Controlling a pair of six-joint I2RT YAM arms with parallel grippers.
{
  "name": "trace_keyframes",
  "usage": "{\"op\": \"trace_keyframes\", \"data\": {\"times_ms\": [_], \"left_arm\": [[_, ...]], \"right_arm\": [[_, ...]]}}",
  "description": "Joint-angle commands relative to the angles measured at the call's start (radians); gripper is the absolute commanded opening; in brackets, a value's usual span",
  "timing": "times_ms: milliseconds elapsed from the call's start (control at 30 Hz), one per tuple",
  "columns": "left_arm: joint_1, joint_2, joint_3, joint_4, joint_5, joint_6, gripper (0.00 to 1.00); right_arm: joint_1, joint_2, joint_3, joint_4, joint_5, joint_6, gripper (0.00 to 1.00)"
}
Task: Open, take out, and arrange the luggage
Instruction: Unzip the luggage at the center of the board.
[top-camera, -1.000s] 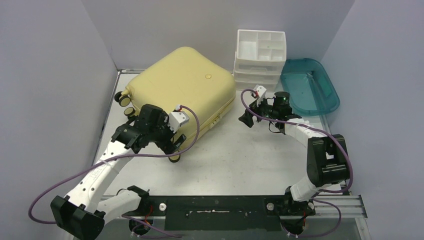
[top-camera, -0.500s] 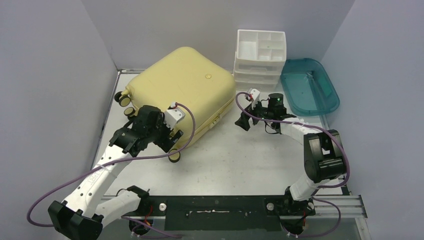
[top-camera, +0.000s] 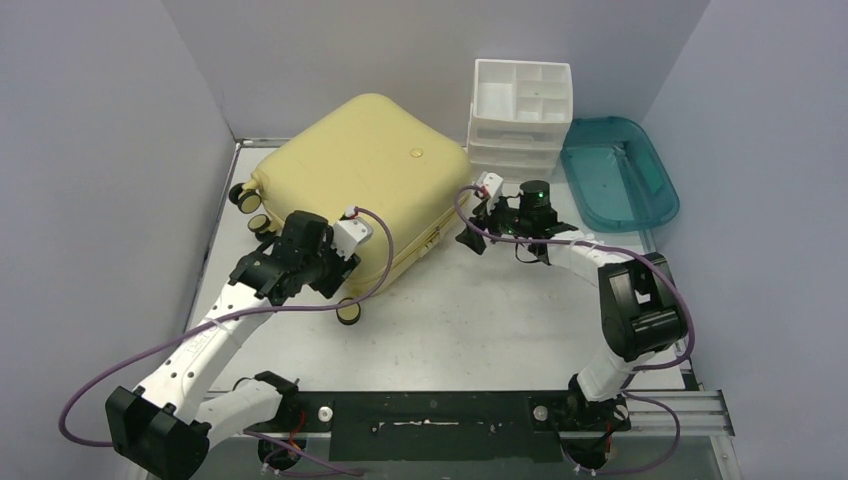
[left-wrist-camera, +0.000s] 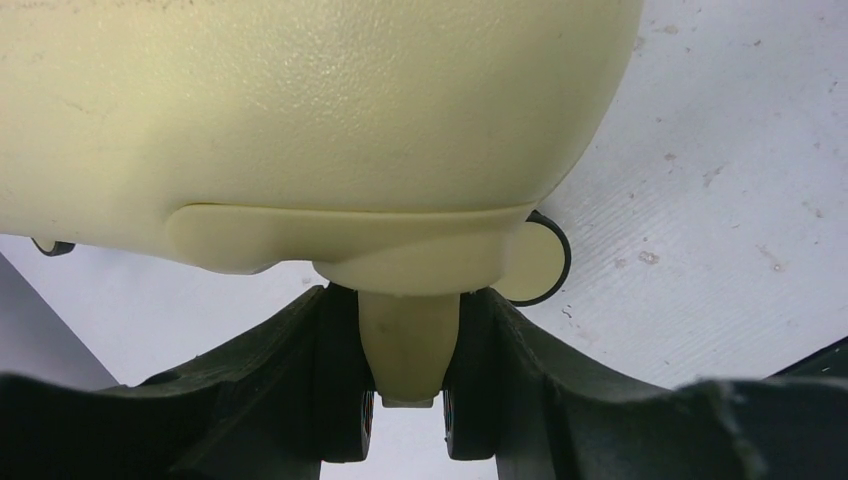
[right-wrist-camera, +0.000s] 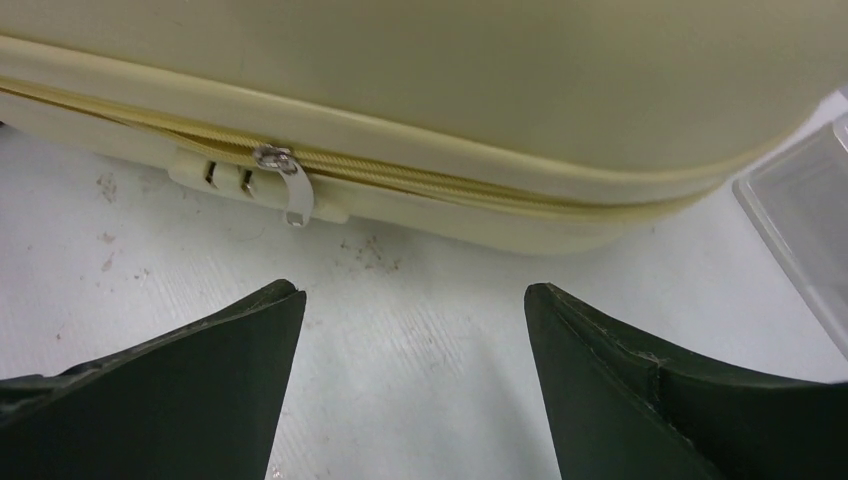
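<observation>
L arm (top-camera: 210, 330) low, L hand (left-wrist-camera: 407, 415) tight on luggage (left-wrist-camera: 300, 100); R arm (top-camera: 585, 250) forward, R hand (right-wrist-camera: 410, 300) wide.

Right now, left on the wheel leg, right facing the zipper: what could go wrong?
1. The left gripper clamps only the wheel strut of the suitcase; a pull may slip or swing the case.
2. The zipper pull lies against the shell, ahead of the open right gripper; a pinch could miss.
3. The drawer organizer stands close; it could get knocked.

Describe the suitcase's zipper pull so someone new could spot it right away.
Find the big pale-yellow luggage on the table. On its side seam facing the right gripper, the zipper pull hangs over a small raised block: the only silver metal tab.
</observation>
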Motion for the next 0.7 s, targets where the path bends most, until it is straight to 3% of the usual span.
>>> {"op": "trace_keyframes", "data": {"times_ms": [0, 233, 400, 500, 667], "left_arm": [[0.038, -0.023, 0.071, 0.026, 0.065, -0.006, 0.12], [0.157, -0.07, 0.072, 0.056, 0.222, -0.003, 0.09], [0.199, -0.087, 0.038, 0.073, 0.254, -0.003, 0.09], [0.213, -0.087, 0.029, 0.074, 0.268, -0.003, 0.09], [0.23, -0.086, 0.025, 0.073, 0.289, -0.004, 0.09]], "right_arm": [[0.061, 0.018, 0.023, 0.15, 0.004, 0.011, 0.82], [0.089, 0.151, 0.078, 0.291, -0.076, 0.244, 0.74], [0.085, 0.211, 0.062, 0.492, -0.111, 0.442, 0.69], [0.086, 0.221, 0.051, 0.564, -0.161, 0.485, 0.63], [0.095, 0.193, 0.004, 0.666, -0.206, 0.534, 0.63]]}}
